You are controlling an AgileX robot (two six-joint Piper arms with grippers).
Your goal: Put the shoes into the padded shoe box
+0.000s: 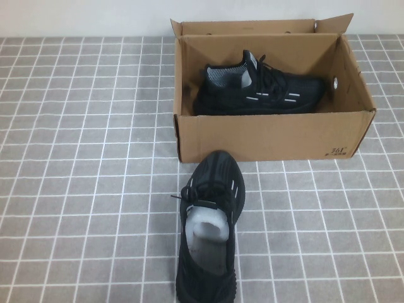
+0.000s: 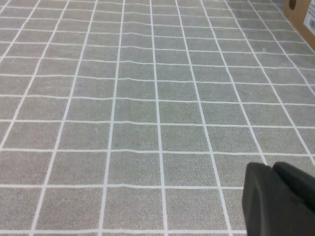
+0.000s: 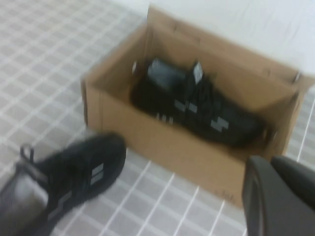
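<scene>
One black sneaker [image 1: 262, 88] lies on its side inside the brown cardboard shoe box [image 1: 271, 136] at the back of the table. The other black sneaker [image 1: 211, 233], with white stuffing inside, stands on the tiled surface in front of the box with its toe touching the front wall. Neither gripper shows in the high view. In the right wrist view the right gripper [image 3: 269, 160] is shut and empty, off the box's [image 3: 162, 147] printed corner, with both sneakers [image 3: 206, 110] [image 3: 74, 172] ahead of it. In the left wrist view the left gripper [image 2: 273, 166] is shut and empty above bare tiles.
The table is covered by a grey cloth with a white grid [image 1: 82, 158]. The box's back flap [image 1: 246, 26] stands up against the white wall. A corner of the box [image 2: 300, 12] shows far off in the left wrist view.
</scene>
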